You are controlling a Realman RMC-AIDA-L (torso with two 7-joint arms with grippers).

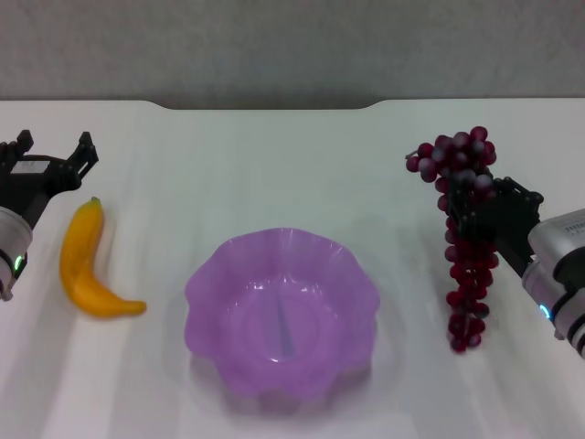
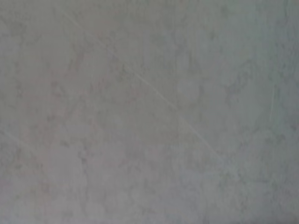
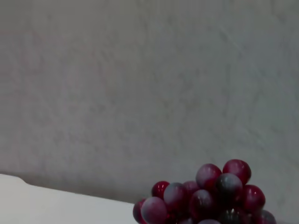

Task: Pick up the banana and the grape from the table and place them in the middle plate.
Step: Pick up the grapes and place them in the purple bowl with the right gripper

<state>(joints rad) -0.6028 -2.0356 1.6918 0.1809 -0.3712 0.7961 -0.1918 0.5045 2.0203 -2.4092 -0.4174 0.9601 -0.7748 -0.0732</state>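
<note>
The banana [image 1: 84, 265] lies on the white table [image 1: 274, 165] at the left, its dark tip toward the back. My left gripper [image 1: 53, 151] is open and empty, just behind and left of the banana's far end. The grape bunch [image 1: 466, 274] is at the right, long and dark red-purple. My right gripper [image 1: 477, 208] is shut on its upper part. I cannot tell whether the bunch is lifted off the table. The top of the bunch shows in the right wrist view [image 3: 205, 196]. The purple scalloped plate [image 1: 206, 283] stands empty in the middle front.
The table's far edge has a rounded notch [image 1: 265, 105] with a grey wall behind it. The left wrist view shows only a plain grey surface. The right wrist view shows the wall and a corner of the table [image 3: 46, 205].
</note>
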